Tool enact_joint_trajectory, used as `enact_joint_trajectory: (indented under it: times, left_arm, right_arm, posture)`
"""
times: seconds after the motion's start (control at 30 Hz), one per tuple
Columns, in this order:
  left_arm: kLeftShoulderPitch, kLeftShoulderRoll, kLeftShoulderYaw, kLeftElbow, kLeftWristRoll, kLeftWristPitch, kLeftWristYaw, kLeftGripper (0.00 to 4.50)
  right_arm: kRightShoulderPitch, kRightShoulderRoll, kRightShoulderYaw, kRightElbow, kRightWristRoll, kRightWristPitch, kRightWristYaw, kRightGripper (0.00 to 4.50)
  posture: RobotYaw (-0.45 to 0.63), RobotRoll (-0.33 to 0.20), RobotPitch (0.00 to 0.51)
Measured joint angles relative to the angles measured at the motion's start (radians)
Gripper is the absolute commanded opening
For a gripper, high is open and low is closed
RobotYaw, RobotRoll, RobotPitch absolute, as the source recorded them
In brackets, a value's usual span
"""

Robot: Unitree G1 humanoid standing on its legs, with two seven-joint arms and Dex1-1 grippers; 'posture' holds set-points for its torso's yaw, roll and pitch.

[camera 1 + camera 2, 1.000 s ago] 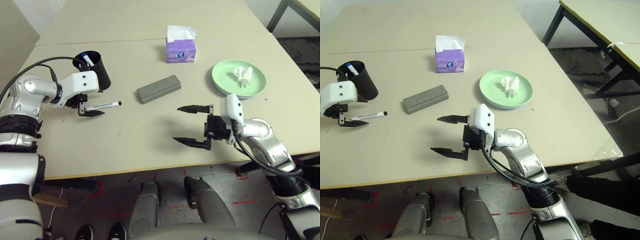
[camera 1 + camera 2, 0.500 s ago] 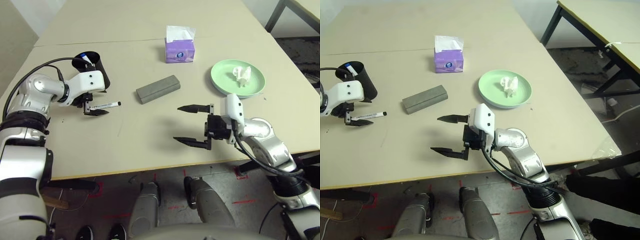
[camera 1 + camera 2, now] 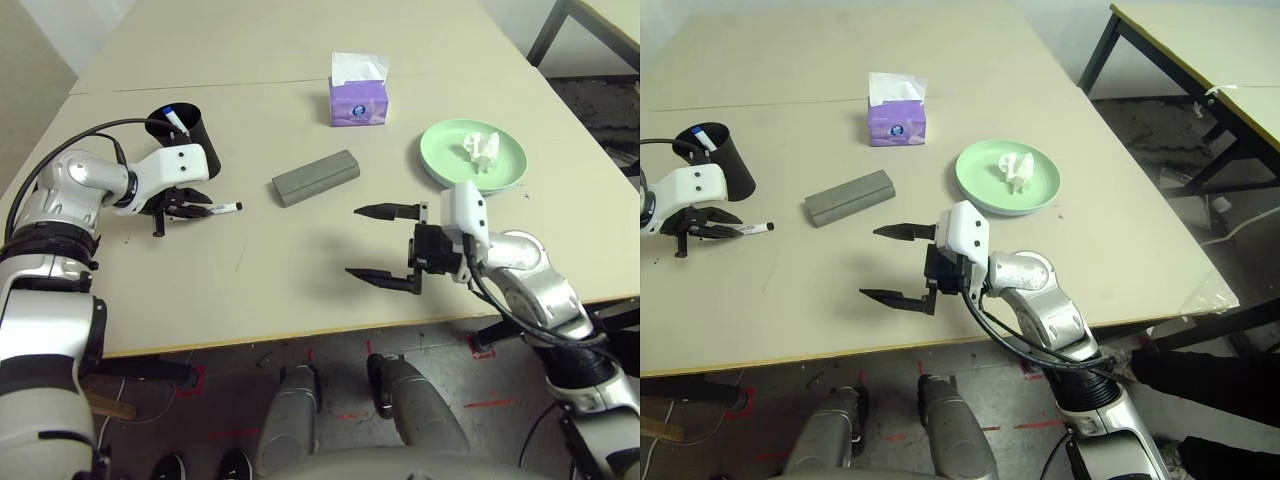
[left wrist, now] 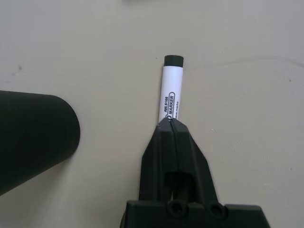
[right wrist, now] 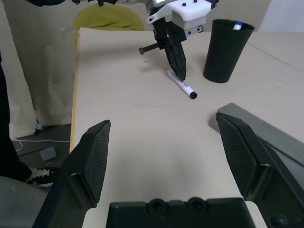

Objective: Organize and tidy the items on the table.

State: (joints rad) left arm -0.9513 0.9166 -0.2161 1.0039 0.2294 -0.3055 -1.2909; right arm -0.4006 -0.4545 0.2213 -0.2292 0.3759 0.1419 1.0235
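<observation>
A white marker with a black cap (image 3: pixel 222 209) lies on the table (image 3: pixel 270 265) at the left, in front of a black cup (image 3: pixel 188 142). My left gripper (image 3: pixel 203 208) is shut just above the black-capped marker's uncapped end; the left wrist view shows the fingertips (image 4: pixel 170 124) closed together over the marker's barrel (image 4: pixel 170 92). A blue-capped marker (image 3: pixel 174 117) stands inside the cup. The grey glasses case (image 3: pixel 316 178) lies mid-table. A crumpled tissue (image 3: pixel 486 148) sits on the pale green plate (image 3: pixel 440 165). My right gripper (image 3: pixel 383 243) hovers open near the front edge, holding nothing.
A purple tissue box (image 3: pixel 358 97) stands behind the case, just in front of the table's seam. Bare tabletop stretches between the two grippers and along the front edge. Another table's dark legs (image 3: pixel 1110 50) show at the far right.
My left gripper, open around the marker's end half a second ago, has shut just above it. The marker still lies in the same spot. My right arm has barely moved.
</observation>
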Motion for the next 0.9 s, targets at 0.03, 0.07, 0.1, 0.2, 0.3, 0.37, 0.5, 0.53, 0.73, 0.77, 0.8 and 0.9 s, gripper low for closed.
enact_joint_trajectory:
  times: [0.03, 0.07, 0.1, 0.2, 0.3, 0.37, 0.5, 0.53, 0.73, 0.77, 0.8, 0.9]
  left_arm:
    - [-0.001, 0.000, 0.001, 0.000, -0.001, 0.001, 0.000, 0.01]
    - [-0.002, 0.000, 0.001, 0.000, -0.002, 0.004, 0.000, 0.01]
    - [-0.002, 0.000, 0.001, 0.000, -0.002, 0.006, 0.000, 0.01]
    - [-0.002, 0.000, 0.004, -0.001, -0.004, 0.012, -0.001, 0.01]
    - [-0.002, -0.002, 0.006, -0.005, -0.018, 0.026, -0.005, 0.39]
    - [-0.002, -0.003, 0.006, -0.008, -0.024, 0.034, -0.009, 0.93]
    - [-0.002, -0.003, 0.001, -0.015, -0.020, 0.037, -0.009, 2.27]
    - [-0.001, -0.003, -0.001, -0.015, -0.018, 0.037, -0.011, 2.68]
    - [-0.001, -0.017, -0.029, -0.015, 0.015, 0.034, -0.007, 4.49]
    - [-0.002, -0.020, -0.035, -0.014, 0.020, 0.033, -0.006, 4.49]
    - [-0.002, -0.024, -0.037, -0.013, 0.023, 0.033, -0.005, 4.49]
    - [-0.012, -0.031, -0.044, 0.000, 0.043, 0.032, -0.001, 4.49]
  right_arm:
    - [-0.002, 0.000, -0.001, 0.000, 0.000, 0.000, -0.001, 4.50]
    - [-0.004, 0.000, -0.001, 0.000, 0.000, 0.000, -0.001, 4.50]
    - [-0.005, 0.000, -0.001, 0.000, 0.000, 0.000, -0.001, 4.50]
    - [-0.005, 0.000, -0.002, 0.001, 0.000, 0.000, -0.001, 4.50]
    - [-0.005, 0.000, -0.002, 0.001, 0.000, 0.000, -0.001, 4.50]
    - [-0.005, 0.001, -0.002, 0.001, 0.000, 0.000, -0.001, 4.50]
    - [-0.005, 0.002, -0.002, 0.002, 0.000, 0.000, -0.001, 4.50]
    - [-0.005, 0.002, -0.002, 0.002, 0.000, 0.000, -0.001, 4.50]
    - [-0.005, 0.002, -0.002, 0.002, -0.001, 0.000, -0.002, 4.50]
    - [-0.004, 0.002, -0.002, 0.002, -0.001, 0.000, -0.002, 4.50]
    - [-0.004, 0.002, -0.002, 0.002, -0.001, 0.000, -0.003, 4.50]
    - [-0.004, 0.003, -0.001, 0.001, -0.001, 0.000, -0.006, 4.50]
  posture:
    - [-0.17, 0.000, 0.169]
    - [-0.17, 0.000, 0.169]
    - [-0.17, 0.000, 0.169]
    - [-0.17, 0.000, 0.169]
    - [-0.17, 0.000, 0.174]
    - [-0.17, 0.000, 0.174]
    - [-0.17, 0.000, 0.178]
    - [-0.17, 0.000, 0.178]
    - [-0.18, 0.000, 0.181]
    - [-0.18, 0.000, 0.181]
    - [-0.18, 0.000, 0.181]
    - [-0.18, 0.000, 0.182]
